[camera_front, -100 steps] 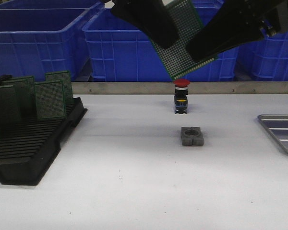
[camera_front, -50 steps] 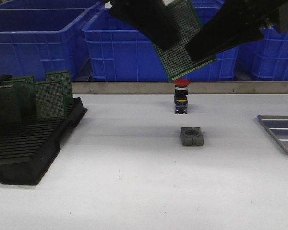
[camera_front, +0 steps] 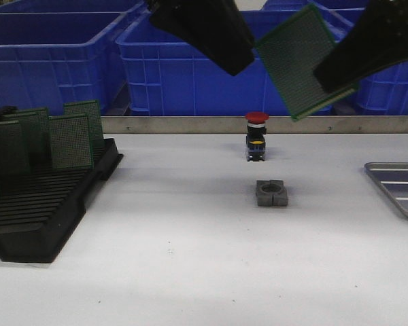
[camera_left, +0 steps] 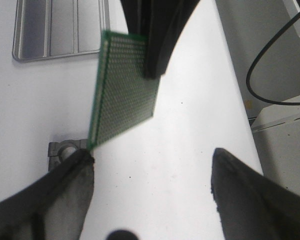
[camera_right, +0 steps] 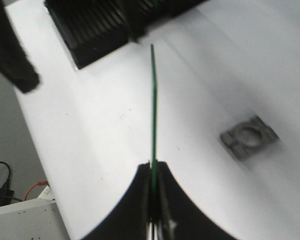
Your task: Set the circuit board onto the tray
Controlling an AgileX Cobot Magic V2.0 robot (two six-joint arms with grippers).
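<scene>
A green perforated circuit board [camera_front: 300, 62] hangs tilted high over the table, and my right gripper [camera_front: 330, 78] is shut on its right edge. The right wrist view shows the board [camera_right: 153, 100] edge-on, pinched between the closed fingers [camera_right: 153, 167]. My left gripper [camera_left: 152, 160] is open and empty, just left of the board [camera_left: 125, 90] and apart from it. The silver-grey tray [camera_front: 394, 187] lies at the table's right edge, partly cut off; it also shows in the left wrist view as a ribbed tray [camera_left: 60, 30].
A black slotted rack [camera_front: 47, 210] with several upright green boards stands at the left. A red-capped push button [camera_front: 256, 136] and a grey block [camera_front: 271, 193] sit mid-table. Blue bins [camera_front: 183, 61] line the back behind a metal rail.
The left gripper has let go of the board. The right gripper has carried the board to the right, away from the left gripper.
</scene>
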